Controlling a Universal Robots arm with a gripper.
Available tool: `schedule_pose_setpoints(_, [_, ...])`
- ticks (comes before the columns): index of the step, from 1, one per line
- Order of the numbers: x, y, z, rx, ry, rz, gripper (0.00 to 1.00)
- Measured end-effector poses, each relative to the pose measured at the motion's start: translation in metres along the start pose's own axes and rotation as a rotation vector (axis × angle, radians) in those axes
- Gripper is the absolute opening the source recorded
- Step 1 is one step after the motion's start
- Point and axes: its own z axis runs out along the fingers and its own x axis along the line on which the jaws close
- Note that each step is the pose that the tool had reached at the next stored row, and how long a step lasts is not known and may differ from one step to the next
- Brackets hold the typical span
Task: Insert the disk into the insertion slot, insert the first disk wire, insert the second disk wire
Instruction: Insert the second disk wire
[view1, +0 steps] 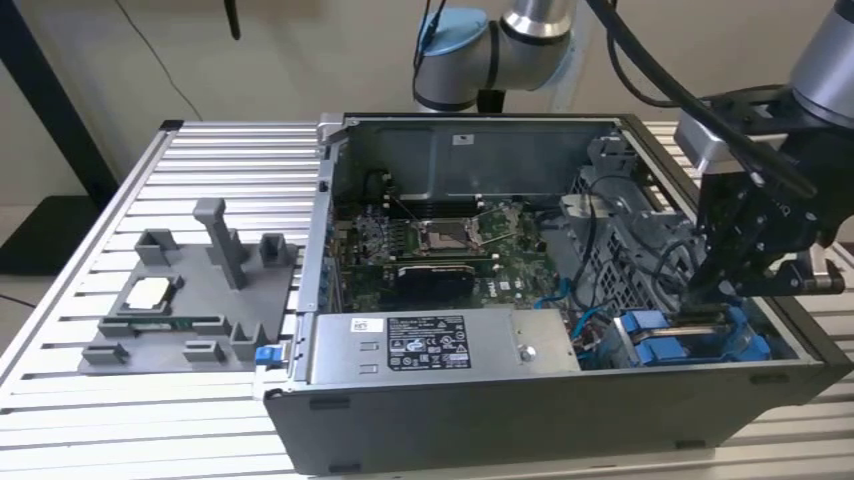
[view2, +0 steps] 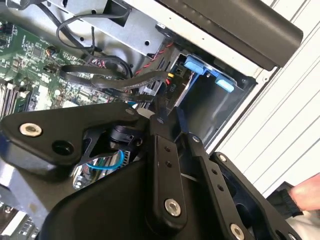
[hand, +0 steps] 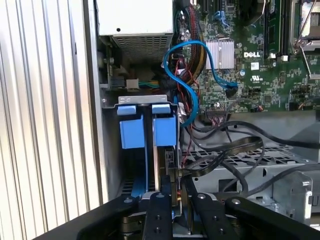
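Black jaws of my gripper look narrowed on the disk's rear edge, though I'm unsure. Loose black cables crowding beside could snag and skew it in the slot.

A grey fixture tray lies beside the open computer case, seemingly touching.

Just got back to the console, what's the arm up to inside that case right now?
The arm has its gripper down in the drive bay at the open computer case's corner on the exterior view's right, beside the power-supply box. In the first wrist view, its fingers sit right at the disk in its blue carrier, which stands on edge in the slot. A blue cable hangs loose over the motherboard.
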Motion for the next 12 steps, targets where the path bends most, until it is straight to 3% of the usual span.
schedule_pose_setpoints(5, [-0.0003, -0.0003, -0.0056, 0.0, 0.0, 0.0, 0.24])
schedule_pose_setpoints(12, [-0.0003, -0.0003, -0.006, 0.0, 0.0003, 0.0, 0.24])
